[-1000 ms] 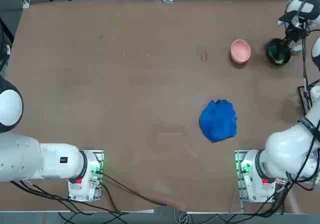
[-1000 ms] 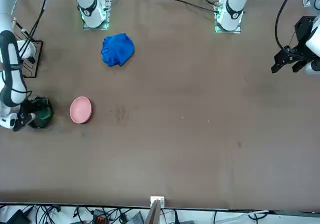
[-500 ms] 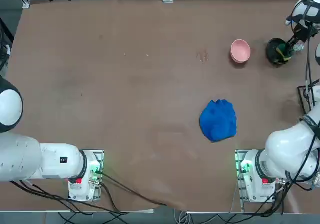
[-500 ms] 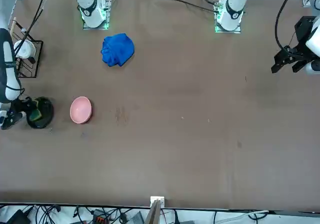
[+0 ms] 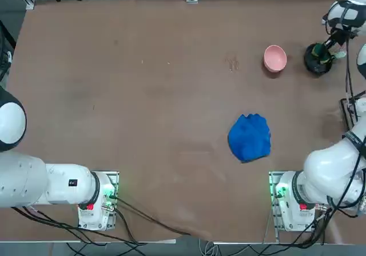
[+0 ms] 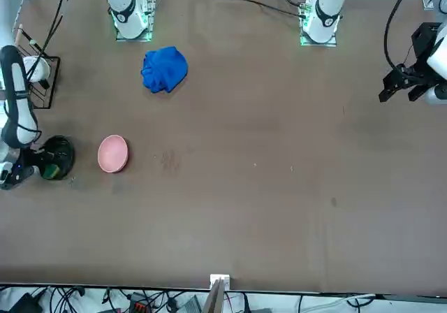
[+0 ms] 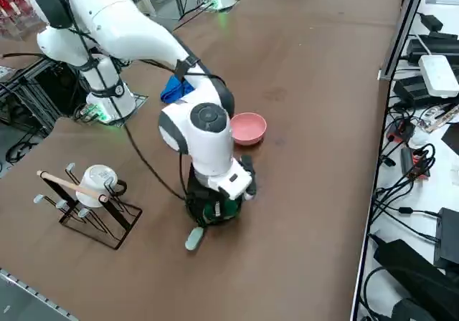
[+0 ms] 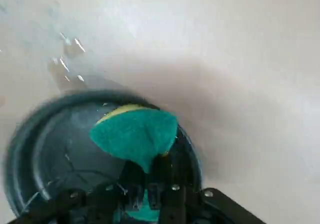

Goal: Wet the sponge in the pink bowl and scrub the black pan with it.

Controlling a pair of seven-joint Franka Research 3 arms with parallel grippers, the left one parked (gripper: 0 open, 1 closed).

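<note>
Right wrist view: the right end effector [image 8: 146,176] is closed on the small green sponge with a yellow layer [image 8: 136,136], pinching its waist inside the small round black frying pan [image 8: 75,149].
Sponge: in the pan, green side showing, a strip of yellow along one edge.
Pan: on the brown table [image 5: 171,124], its short pale grey handle [image 7: 193,238] sticking out.
Bowl: small, round, smooth pink [image 5: 275,59], near the pan but apart from it.
Cloth: crumpled blue fabric [image 5: 250,138], well apart from the pan.
Water: shiny drops [image 8: 74,47] on the table beside the pan.
Rack: black wire frame [image 7: 93,213] holding a white cup [image 7: 97,183].
</note>
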